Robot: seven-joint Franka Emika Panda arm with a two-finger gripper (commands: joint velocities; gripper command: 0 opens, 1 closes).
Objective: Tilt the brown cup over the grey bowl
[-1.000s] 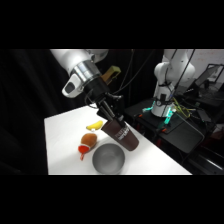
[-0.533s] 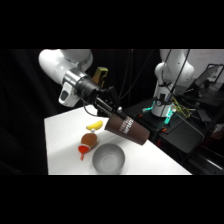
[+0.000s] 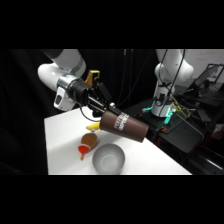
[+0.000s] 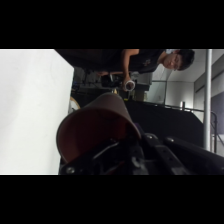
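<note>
In the side view the brown cup point(image 3: 124, 125) hangs in the air, lying almost on its side, with its narrower end pointing right and slightly down. My gripper point(image 3: 105, 116) is shut on the cup's wider left end, and the arm reaches in from the upper left. Just below the cup, on the white table point(image 3: 60, 145), the grey bowl point(image 3: 108, 159) sits apart from it. The wrist view shows the brown cup point(image 4: 95, 127) close up, stretching away from the gripper point(image 4: 125, 146) and its black linkage; the bowl is out of sight there.
A rounded brown-and-red object point(image 3: 87, 143) lies left of the bowl, with a yellow item point(image 3: 92, 128) behind it. The arm's base and cables point(image 3: 165, 107) stand at the upper right. A person point(image 4: 167, 60) shows in the wrist view's background.
The gripper has turned and the cup has tipped from a steep slant to almost level. The cup has also shifted a little up and to the right above the bowl.
</note>
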